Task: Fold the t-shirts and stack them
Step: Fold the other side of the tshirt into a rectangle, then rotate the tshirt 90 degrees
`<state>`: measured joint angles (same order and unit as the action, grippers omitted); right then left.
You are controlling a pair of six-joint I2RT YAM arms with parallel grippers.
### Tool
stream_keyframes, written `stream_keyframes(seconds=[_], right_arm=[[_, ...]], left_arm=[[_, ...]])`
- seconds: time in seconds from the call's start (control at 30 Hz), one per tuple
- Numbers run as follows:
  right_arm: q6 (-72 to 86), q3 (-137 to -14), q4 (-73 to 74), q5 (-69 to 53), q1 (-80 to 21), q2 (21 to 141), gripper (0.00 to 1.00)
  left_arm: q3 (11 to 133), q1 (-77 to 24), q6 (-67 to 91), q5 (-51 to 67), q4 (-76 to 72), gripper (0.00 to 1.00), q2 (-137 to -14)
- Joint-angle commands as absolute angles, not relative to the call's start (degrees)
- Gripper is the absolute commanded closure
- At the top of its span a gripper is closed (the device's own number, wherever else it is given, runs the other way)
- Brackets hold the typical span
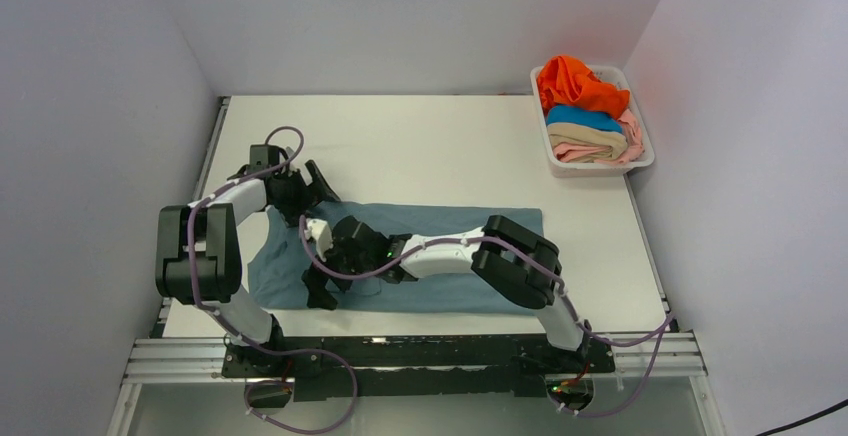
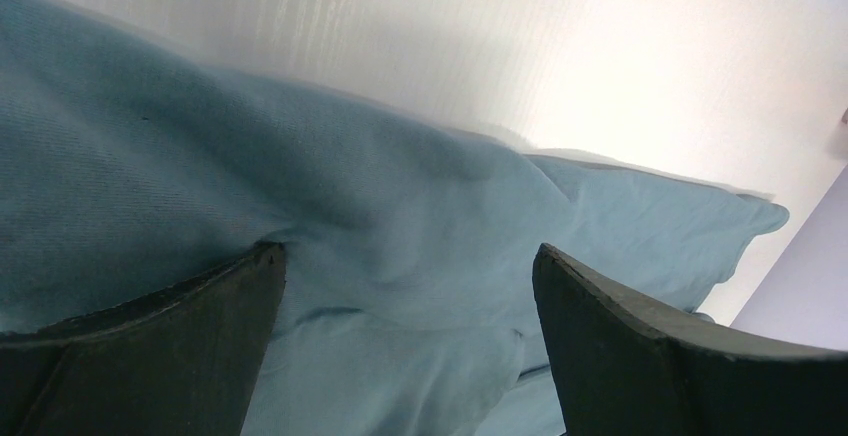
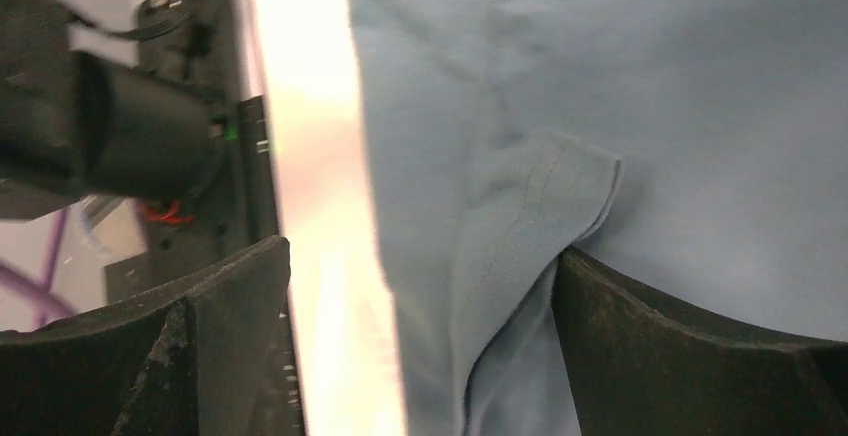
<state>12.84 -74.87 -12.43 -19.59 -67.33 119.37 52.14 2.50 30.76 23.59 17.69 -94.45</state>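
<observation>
Left pincer [image 2: 408,256]: jaws spread wide, nothing clamped. In the left wrist view a rumpled hump of the grey-blue t-shirt [image 2: 200,156] sits between the two dark fingers [image 2: 180,346] and fills most of the view. Can't tell if the tips press into the cloth. The white surface [image 2: 600,56] shows beyond the shirt's edge.

Right pincer [image 3: 420,251]: also spread wide, holding nothing. In the right wrist view, one finger [image 3: 700,356] is over the grey-blue cloth, just beside a small folded-over flap with a stitched hem. The other finger [image 3: 200,336] is off the shirt, past a bright strip of bare surface [image 3: 310,156]. Black mounting hardware [image 3: 130,136] with a small green light lies beyond it.

From the top camera, the left pincer [image 1: 318,184] is at the far left corner of the shirt. The right pincer [image 1: 318,266] reaches across to the shirt's near left part. Both arms are low over the cloth.

The grey-blue t-shirt [image 1: 450,221] is spread roughly flat on the surface [image 1: 420,146], running left to right across the near half, with its left end bunched.

A white basket [image 1: 640,126] is at the far right corner of the surface, well apart from the spread shirt. Piled inside it:
- orange t-shirt [image 1: 575,84] at the far end, heaped highest
- bright blue t-shirt [image 1: 585,116]
- tan t-shirt [image 1: 590,136]
- pale pink t-shirt [image 1: 590,153] nearest
</observation>
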Motion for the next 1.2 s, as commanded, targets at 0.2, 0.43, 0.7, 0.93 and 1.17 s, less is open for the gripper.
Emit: stream_keyframes(seconds=[0.2,0.43,0.7,0.93,1.17], right_arm=[[4.7,-76.33,-7.8,-31.04,-73.22,113.47,0.0],[11.19,-65.2,-15.39,-18.85,-70.31,102.42,0.0],[26.68,-42.2,-17.1,0.17,-53.06,82.93,0.0],[32.02,-38.34,-0.23,11.21,-37.84,77.51,0.0],[33.17,-36.98,-0.18,5.45,-34.95,82.61,0.0]], left_arm=[[53.48,2.67,28.46,19.52,19.09,0.01,-97.06],[56.23,2.65,28.13,20.21,21.18,0.01,-94.94],[53.34,-4.69,33.97,8.68,28.55,0.01,-78.74],[40.54,-14.27,41.61,8.88,24.99,0.0,-69.34],[39.07,-14.44,41.74,9.15,16.97,0.01,-81.1]])
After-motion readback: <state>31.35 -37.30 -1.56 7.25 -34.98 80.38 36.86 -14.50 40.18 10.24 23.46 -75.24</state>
